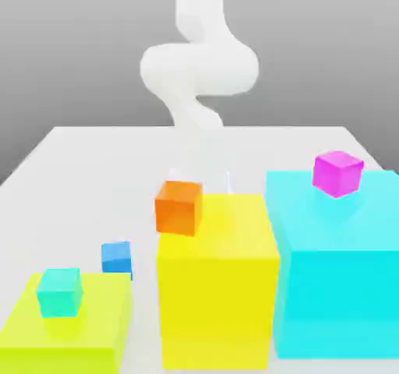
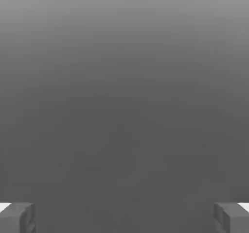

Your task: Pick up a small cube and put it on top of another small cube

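Blue cube sits untouched beside the teal cube; your gripper gapes empty, so everything's left.

Blue cube nr teal cube

No text, label, brand, number or sign can be read anywhere; every cube, block and table surface is seen to be plain.
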Controlling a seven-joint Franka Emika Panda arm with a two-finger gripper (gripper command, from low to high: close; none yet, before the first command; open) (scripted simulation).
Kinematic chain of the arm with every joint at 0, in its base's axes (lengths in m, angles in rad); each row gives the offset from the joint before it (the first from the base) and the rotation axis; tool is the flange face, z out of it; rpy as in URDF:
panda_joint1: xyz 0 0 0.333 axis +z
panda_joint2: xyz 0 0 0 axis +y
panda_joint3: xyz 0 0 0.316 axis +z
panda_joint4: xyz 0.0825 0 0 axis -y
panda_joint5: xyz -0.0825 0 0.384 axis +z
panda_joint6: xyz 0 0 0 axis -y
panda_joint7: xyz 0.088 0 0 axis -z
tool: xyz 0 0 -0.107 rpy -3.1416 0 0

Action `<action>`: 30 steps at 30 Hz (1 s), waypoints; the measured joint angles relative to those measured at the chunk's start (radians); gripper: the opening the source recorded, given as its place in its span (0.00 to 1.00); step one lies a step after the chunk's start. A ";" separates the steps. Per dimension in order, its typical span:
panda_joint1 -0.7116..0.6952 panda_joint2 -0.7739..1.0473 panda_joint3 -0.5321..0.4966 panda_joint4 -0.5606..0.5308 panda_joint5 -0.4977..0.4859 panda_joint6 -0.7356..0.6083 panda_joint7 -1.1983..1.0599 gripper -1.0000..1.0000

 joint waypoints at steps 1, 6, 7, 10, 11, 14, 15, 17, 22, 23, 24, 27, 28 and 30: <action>-0.006 0.032 -0.018 -0.028 -0.013 0.021 -0.026 0.50; -0.040 0.176 -0.111 -0.182 -0.070 0.144 -0.154 0.50; -0.048 0.203 -0.130 -0.213 -0.081 0.169 -0.180 0.50; -0.071 0.287 -0.192 -0.310 -0.109 0.244 -0.263 0.50; -0.079 0.316 -0.213 -0.343 -0.118 0.270 -0.292 0.50; -0.105 0.409 -0.281 -0.447 -0.142 0.353 -0.388 0.50; -0.114 0.444 -0.306 -0.484 -0.149 0.383 -0.423 0.50; -0.131 0.522 -0.359 -0.563 -0.156 0.450 -0.506 0.50; -0.143 0.752 -0.350 -0.642 0.069 0.663 -0.760 0.50; -0.174 0.792 -0.289 -0.636 0.156 0.692 -0.823 0.50; -0.228 0.829 -0.216 -0.628 0.231 0.721 -0.877 0.50; -0.400 0.937 -0.018 -0.608 0.332 0.811 -0.952 0.50; -0.432 0.960 0.014 -0.605 0.336 0.831 -0.956 0.00; -0.432 0.960 0.014 -0.605 0.336 0.830 -0.956 0.00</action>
